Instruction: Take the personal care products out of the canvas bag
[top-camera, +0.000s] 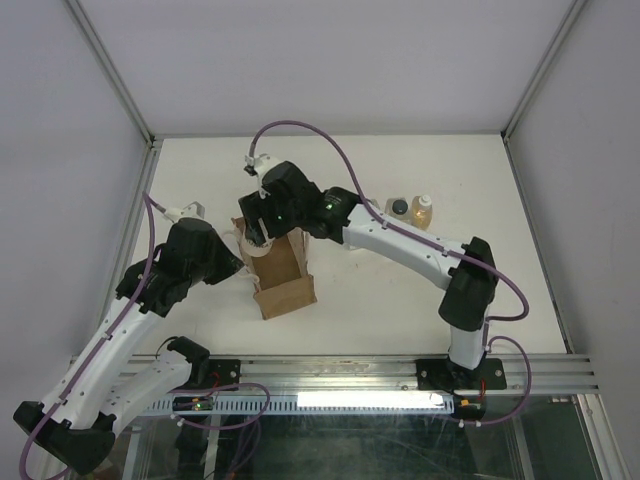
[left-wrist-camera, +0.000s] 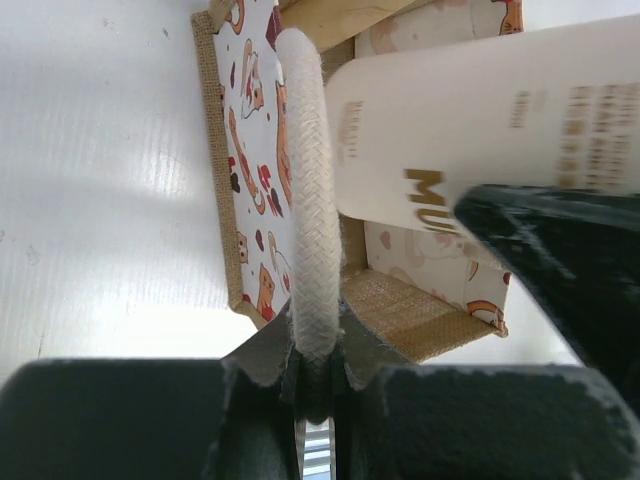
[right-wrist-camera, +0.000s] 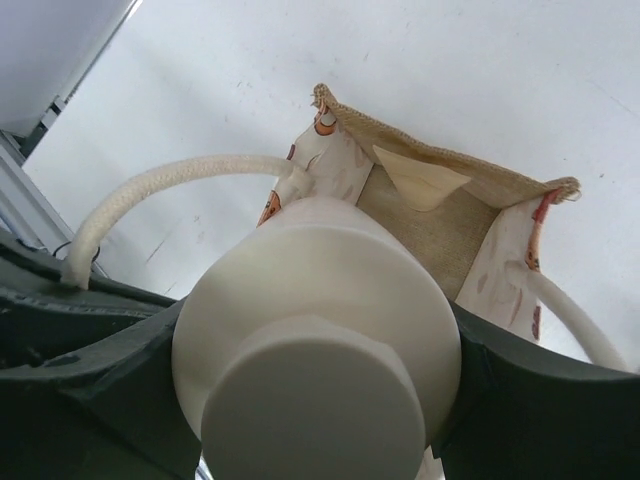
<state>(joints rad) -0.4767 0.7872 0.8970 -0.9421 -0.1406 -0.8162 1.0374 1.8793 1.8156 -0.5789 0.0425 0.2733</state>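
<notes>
a robotics lab is shown, more exactly a closed test cell. a plain white table (top-camera: 400, 300) is boxed in on three sides by blank white panels (top-camera: 300, 60), which are framed by bare aluminium struts (top-camera: 113, 70). two white and black robot arms, the left arm (top-camera: 110, 345) and the right arm (top-camera: 400, 242), are bolted to a slotted aluminium rail (top-camera: 350, 368) along the near edge. purple cables (top-camera: 296, 123) are looped loosely along the arms down to their bases. a lit light strip (top-camera: 370, 399) is mounted just below the rail.
</notes>
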